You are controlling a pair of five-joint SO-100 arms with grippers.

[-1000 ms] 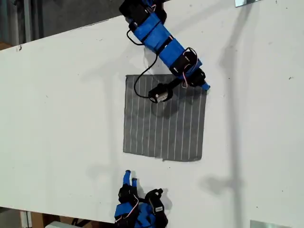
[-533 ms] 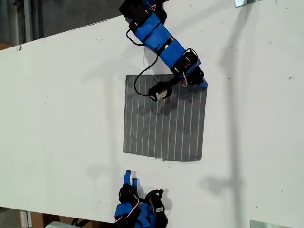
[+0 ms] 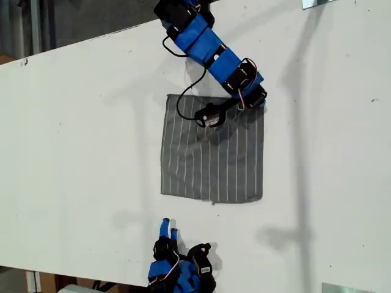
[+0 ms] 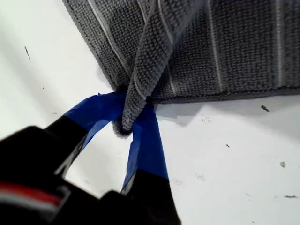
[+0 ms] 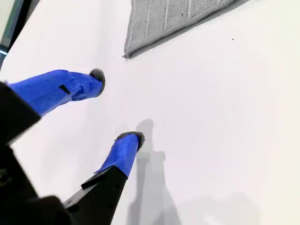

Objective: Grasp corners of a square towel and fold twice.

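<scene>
Exterior view: the towel (image 3: 212,149) lies spread on the white desk (image 3: 79,140), stripes running toward the bottom of that view, and my first claw (image 3: 259,104) sits at the towel's corner (image 3: 261,110) at the upper right of that view, with the arm coming in from the top edge. My second claw (image 3: 166,229) sits near the bottom edge of that view, clear of the cloth, below the towel's lower left corner (image 3: 164,193). First wrist view: my first claw (image 4: 127,123) is pinched on the gathered corner (image 4: 133,105), which stands up as a narrow ridge between the two blue fingers (image 4: 146,140) while the rest of the towel (image 4: 225,47) lies flat on the desk beyond. Second wrist view: my second claw (image 5: 118,107) is spread and holds nothing; its fingertips (image 5: 127,149) point over bare desk (image 5: 225,122), and the nearest towel corner (image 5: 129,49) lies ahead and apart from them. Judgement: the fold turns on the held corner travelling across the cloth along the stripes toward the edge nearest my second claw, which would first have to close the gap to its own corner.
</scene>
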